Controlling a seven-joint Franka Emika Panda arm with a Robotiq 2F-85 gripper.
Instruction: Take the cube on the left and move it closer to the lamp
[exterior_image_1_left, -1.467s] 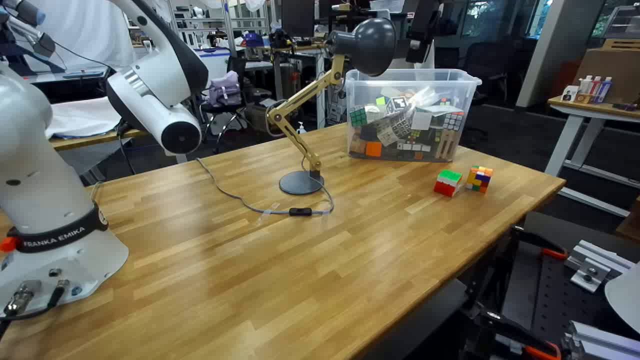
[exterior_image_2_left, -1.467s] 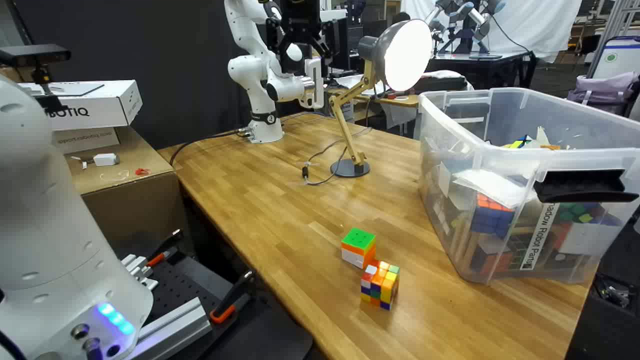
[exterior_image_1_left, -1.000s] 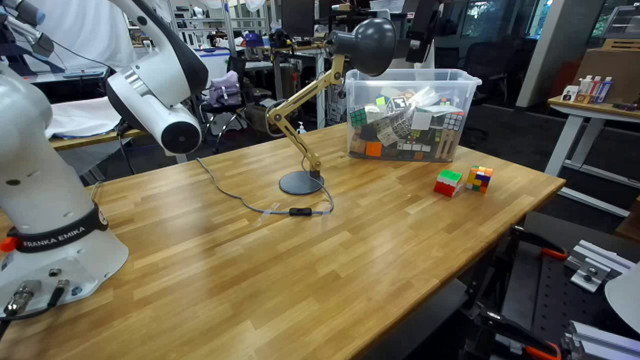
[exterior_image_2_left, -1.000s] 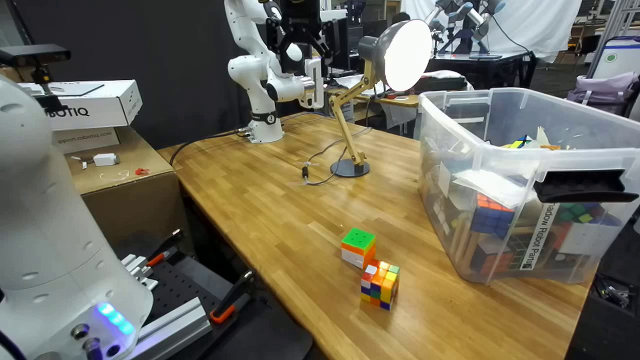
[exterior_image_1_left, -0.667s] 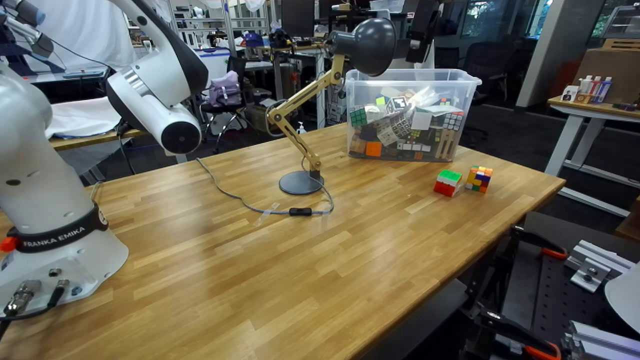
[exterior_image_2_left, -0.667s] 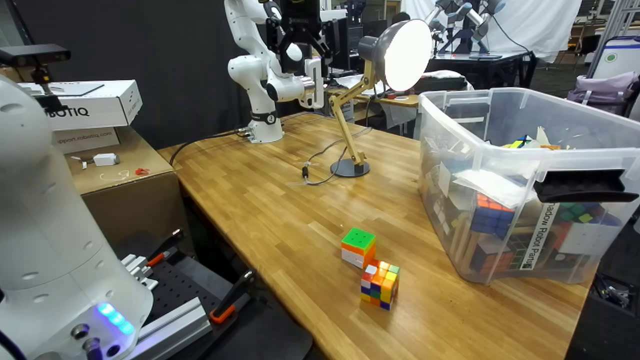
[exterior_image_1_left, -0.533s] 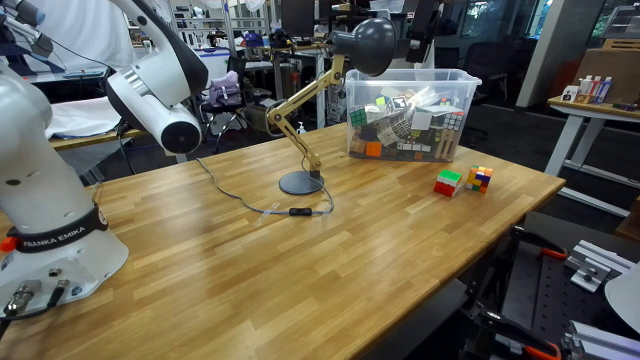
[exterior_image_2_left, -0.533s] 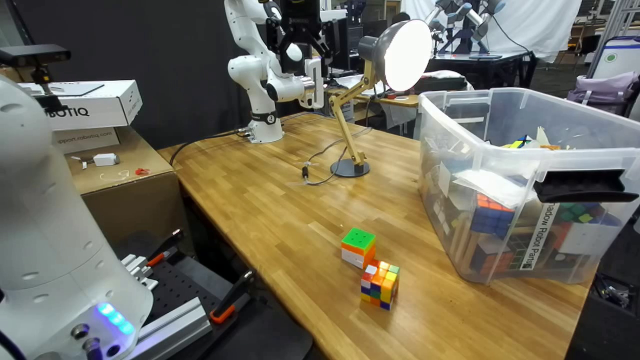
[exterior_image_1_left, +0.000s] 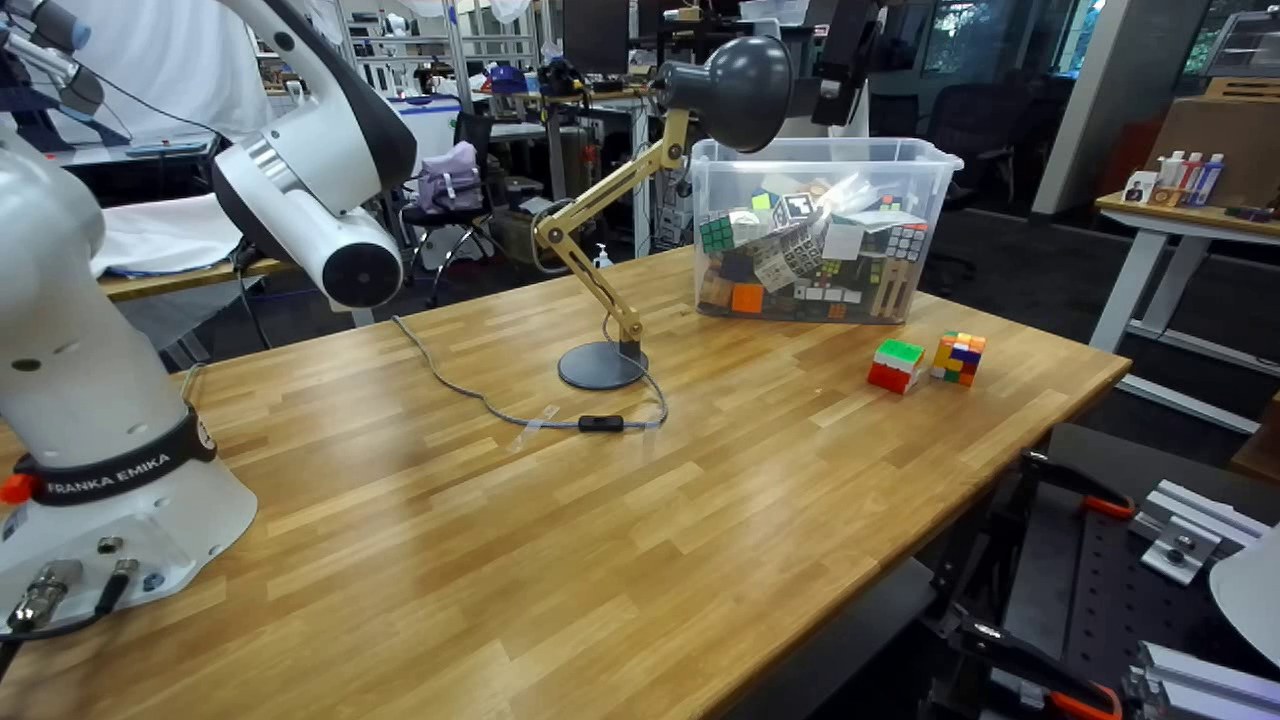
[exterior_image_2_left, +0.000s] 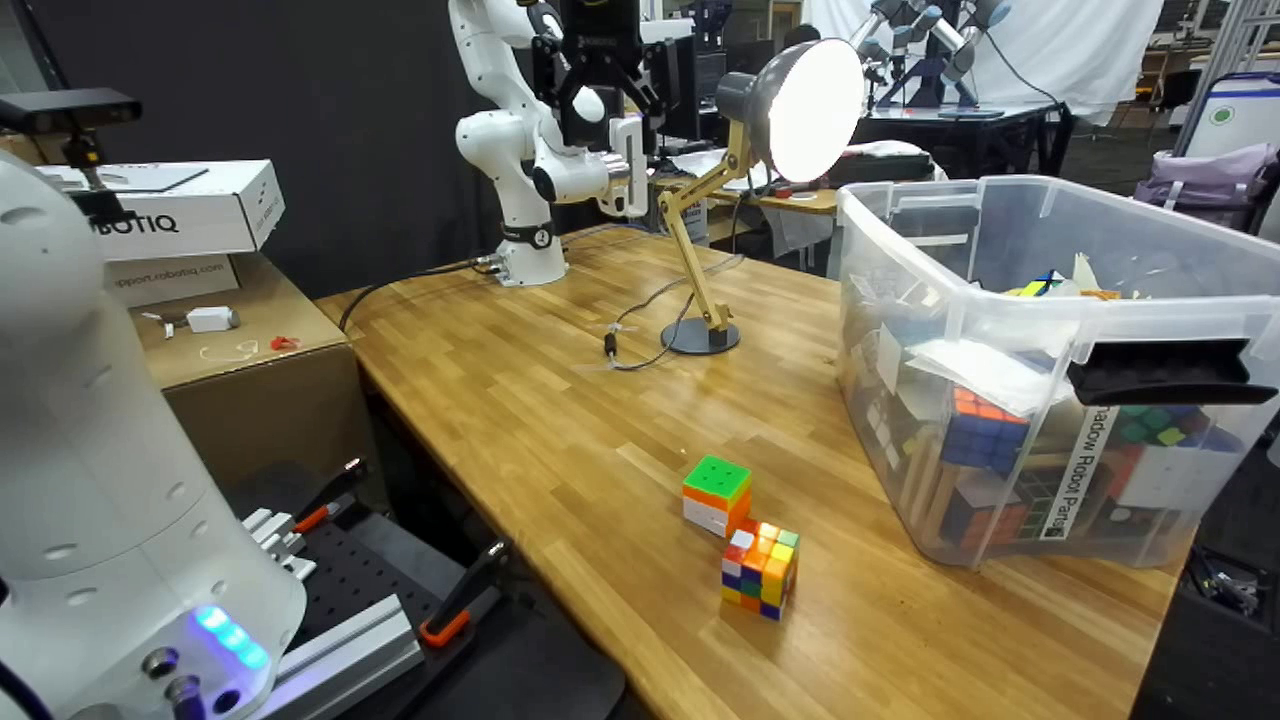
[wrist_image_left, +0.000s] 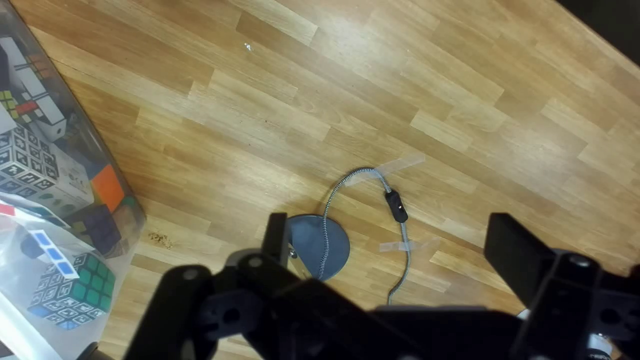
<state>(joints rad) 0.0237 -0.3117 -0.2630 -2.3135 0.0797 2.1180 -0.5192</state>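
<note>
The cube (exterior_image_1_left: 896, 366), with a green top and red and white sides, sits on the table. It shows green, white and orange in an exterior view (exterior_image_2_left: 717, 496). The lamp (exterior_image_1_left: 612, 192), with a tan jointed arm, stands on its round dark base. Its lit head faces the camera in an exterior view (exterior_image_2_left: 815, 112). In the wrist view, its base (wrist_image_left: 325, 245) lies beside my left fingertip, below it. My gripper (exterior_image_2_left: 622, 110) hangs high above the table, fingers wide apart. It is open and empty in the wrist view (wrist_image_left: 390, 235). The cube is outside the wrist view.
A mixed-colour cube (exterior_image_2_left: 760, 572) sits close beside the cube. A clear plastic bin (exterior_image_1_left: 825, 160) full of objects stands behind. The lamp cord with switch (exterior_image_1_left: 601, 424) is taped to the table (exterior_image_1_left: 500, 560). Another white arm (exterior_image_1_left: 100, 300) is mounted at the table's far end.
</note>
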